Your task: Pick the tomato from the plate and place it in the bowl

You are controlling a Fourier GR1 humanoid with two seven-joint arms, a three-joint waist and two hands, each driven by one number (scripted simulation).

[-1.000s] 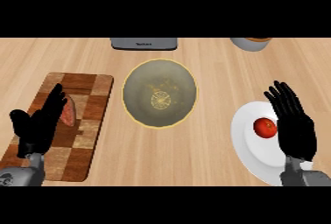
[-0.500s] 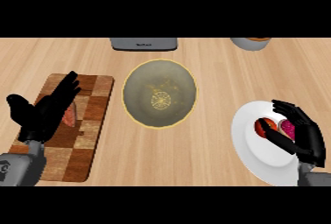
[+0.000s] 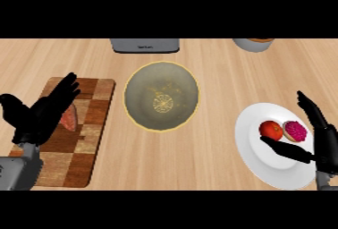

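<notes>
Tomato (image 3: 271,129) on plate (image 3: 264,165) — not lifted | right hand (image 3: 317,143) released, beside it | bowl (image 3: 162,96) holds no tomato — all steps remain

Red-orange tomato (image 3: 271,129) and pink-topped doughnut (image 3: 295,131) with a pale rim lie on a white plate (image 3: 264,165), between the thumb and the fingers of the black right hand (image 3: 323,143). Olive-grey bowl (image 3: 162,96) has a yellow rim, a yellow ornament at its centre and faint golden speckles, on a light wood-grain counter (image 3: 218,67). The cutting board (image 3: 86,134) is a checker of dark brown, reddish and tan blocks, bearing a reddish piece of food (image 3: 69,119) just beside the fingers of the black left hand (image 3: 40,118); a grey appliance (image 3: 145,44) and a grey cup (image 3: 254,44) with orange contents lie beyond the fingertips.
</notes>
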